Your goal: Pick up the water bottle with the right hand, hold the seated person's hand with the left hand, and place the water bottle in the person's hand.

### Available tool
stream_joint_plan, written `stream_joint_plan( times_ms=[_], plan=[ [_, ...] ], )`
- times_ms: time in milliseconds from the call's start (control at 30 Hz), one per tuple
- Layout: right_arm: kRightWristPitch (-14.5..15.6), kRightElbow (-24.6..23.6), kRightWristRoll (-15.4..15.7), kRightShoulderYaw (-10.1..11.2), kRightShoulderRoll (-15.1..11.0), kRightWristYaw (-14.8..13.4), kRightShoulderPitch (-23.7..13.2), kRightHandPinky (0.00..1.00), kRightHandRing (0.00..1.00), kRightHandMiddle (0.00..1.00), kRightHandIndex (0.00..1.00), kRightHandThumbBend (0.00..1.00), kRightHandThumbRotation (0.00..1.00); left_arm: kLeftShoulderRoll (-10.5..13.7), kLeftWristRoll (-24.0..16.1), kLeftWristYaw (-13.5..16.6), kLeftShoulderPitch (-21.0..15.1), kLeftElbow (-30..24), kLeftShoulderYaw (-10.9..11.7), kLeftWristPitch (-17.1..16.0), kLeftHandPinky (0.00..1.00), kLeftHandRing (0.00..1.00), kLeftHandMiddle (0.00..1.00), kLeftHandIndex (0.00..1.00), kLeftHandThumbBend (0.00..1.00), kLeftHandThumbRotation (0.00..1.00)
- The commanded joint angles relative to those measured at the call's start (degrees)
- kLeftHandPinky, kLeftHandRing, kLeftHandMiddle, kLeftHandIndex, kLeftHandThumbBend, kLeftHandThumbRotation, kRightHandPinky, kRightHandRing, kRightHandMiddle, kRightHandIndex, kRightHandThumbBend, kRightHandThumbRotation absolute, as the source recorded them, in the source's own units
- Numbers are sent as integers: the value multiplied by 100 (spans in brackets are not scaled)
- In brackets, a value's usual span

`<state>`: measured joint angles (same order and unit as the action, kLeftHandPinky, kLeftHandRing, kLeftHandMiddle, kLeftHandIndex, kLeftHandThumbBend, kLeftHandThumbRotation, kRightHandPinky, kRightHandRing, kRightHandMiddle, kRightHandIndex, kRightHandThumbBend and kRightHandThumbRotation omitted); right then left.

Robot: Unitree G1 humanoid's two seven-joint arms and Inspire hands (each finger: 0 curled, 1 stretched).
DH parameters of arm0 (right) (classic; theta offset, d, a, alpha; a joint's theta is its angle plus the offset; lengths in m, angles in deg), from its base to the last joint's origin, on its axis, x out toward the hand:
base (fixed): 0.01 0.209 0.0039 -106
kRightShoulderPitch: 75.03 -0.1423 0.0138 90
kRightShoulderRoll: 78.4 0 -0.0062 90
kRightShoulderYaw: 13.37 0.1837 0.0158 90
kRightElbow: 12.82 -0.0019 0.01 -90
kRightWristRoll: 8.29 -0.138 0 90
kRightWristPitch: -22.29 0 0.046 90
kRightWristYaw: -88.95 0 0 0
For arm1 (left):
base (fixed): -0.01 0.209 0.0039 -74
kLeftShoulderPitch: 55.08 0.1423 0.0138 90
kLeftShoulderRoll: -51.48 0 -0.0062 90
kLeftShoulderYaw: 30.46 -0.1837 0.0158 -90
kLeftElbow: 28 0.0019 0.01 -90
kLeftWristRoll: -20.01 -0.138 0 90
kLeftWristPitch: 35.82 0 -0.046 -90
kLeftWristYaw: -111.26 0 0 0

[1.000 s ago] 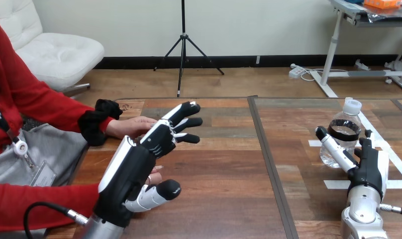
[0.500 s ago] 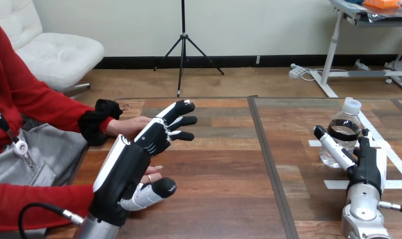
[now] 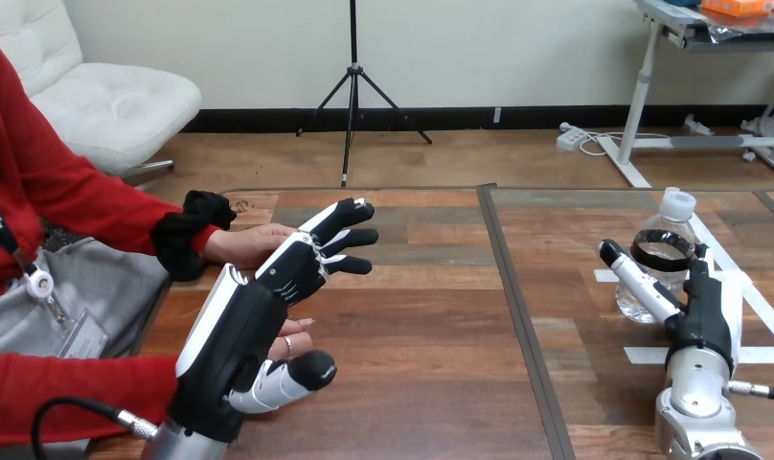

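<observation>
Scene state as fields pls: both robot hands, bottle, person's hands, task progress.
left hand: open, fingers straight, in front of the person's hands; curled round neither
right hand: open beside the bottle, thumb across its lower left, fingers at its right; contact unclear
bottle: upright on the table, right side, cap on
person's upper hand: at the table's left, partly behind the left hand
person's lower hand: fingertips show beside the left hand's thumb
progress: bottle not lifted, no handhold yet

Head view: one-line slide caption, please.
Open left hand over the person's hands; open right hand beside the water bottle, not yet gripping.
</observation>
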<state>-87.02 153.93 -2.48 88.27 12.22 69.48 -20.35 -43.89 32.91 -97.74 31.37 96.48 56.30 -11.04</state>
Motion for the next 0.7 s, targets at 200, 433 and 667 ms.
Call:
stream_joint_plan(
  times_ms=[200, 433, 667],
  plan=[
    [-53, -30, 67, -43, -134, 44, -612, 90, 97, 99, 100, 100, 52, 45, 8, 29, -139, -132, 88, -99, 72, 83, 88, 88, 100, 84],
    [80, -13, 184, -131, -179, -47, -659, 89, 96, 99, 100, 100, 53, 33, -65, 87, -112, -140, 119, -158, 72, 82, 88, 88, 100, 84],
    [136, -9, 230, -125, -198, -77, -697, 86, 94, 98, 100, 100, 52, 19, -73, 116, -86, -175, 102, -169, 71, 82, 87, 88, 100, 85]
  ],
)
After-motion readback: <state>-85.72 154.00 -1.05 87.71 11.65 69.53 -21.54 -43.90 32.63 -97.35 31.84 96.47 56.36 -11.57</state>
